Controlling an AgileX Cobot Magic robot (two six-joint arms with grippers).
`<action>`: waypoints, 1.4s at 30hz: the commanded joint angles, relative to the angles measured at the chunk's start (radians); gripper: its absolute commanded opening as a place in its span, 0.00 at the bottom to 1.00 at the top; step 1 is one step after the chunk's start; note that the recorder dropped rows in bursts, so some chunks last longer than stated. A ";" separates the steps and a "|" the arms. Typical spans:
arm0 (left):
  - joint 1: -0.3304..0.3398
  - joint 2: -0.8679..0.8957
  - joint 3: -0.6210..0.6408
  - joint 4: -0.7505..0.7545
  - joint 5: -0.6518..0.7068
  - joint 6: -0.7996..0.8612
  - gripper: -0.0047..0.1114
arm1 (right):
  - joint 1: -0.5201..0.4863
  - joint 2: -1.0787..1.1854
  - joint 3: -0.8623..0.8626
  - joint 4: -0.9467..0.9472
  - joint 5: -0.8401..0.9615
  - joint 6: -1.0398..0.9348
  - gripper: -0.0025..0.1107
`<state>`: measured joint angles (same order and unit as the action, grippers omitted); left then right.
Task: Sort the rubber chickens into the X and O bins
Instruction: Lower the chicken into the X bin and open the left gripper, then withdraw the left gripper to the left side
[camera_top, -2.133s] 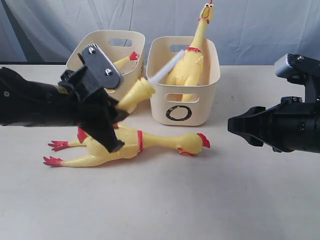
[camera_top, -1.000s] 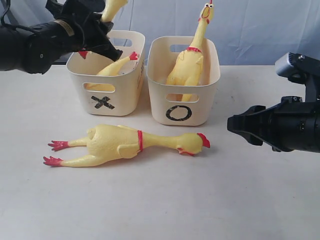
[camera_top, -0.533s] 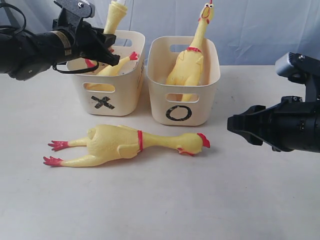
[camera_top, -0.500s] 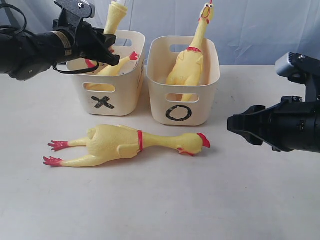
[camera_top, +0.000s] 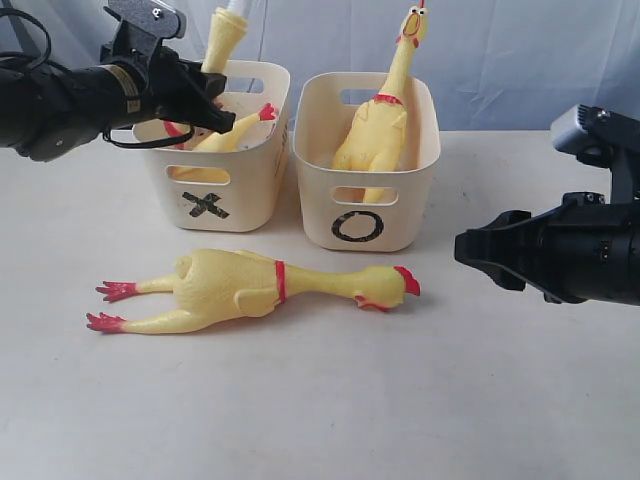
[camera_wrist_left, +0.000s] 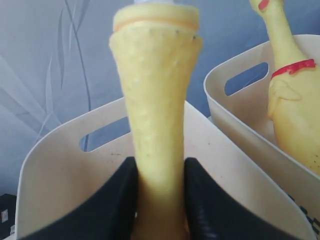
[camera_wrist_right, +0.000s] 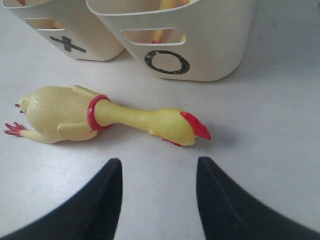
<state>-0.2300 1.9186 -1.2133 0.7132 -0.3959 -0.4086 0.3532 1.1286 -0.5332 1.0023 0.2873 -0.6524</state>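
left gripper (camera_wrist_left: 160, 172) clamped on neck piece (camera_wrist_left: 156, 90) above X bin (camera_top: 250, 190) | right gripper (camera_wrist_right: 157, 167) spread, empty | lying chicken (camera_wrist_right: 65, 112) judged light, soft, squashy; neck band (camera_wrist_right: 92, 112) suggested as hold

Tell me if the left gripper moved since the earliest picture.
Yes. The left gripper, holding the chicken neck, rose from in front of the X bin to above it.

A yellow chicken (camera_top: 240, 290) lies flat before the X bin (camera_top: 250, 190) and O bin (camera_top: 405, 210). A second chicken (camera_top: 375, 130) stands in O. The neck piece (camera_top: 222, 40) rises upright over a third chicken (camera_top: 235, 130) in X.
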 joint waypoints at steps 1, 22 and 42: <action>0.002 -0.003 -0.004 -0.006 0.000 -0.007 0.49 | -0.001 -0.001 0.001 0.004 -0.005 -0.005 0.42; 0.000 -0.047 -0.004 -0.095 0.095 -0.007 0.55 | -0.001 -0.001 0.001 0.004 -0.005 -0.008 0.42; 0.000 -0.627 0.445 -0.192 0.652 -0.054 0.04 | -0.001 -0.001 0.001 0.005 0.037 -0.008 0.42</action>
<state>-0.2300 1.3583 -0.8619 0.5461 0.2599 -0.4638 0.3532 1.1286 -0.5332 1.0039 0.3043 -0.6543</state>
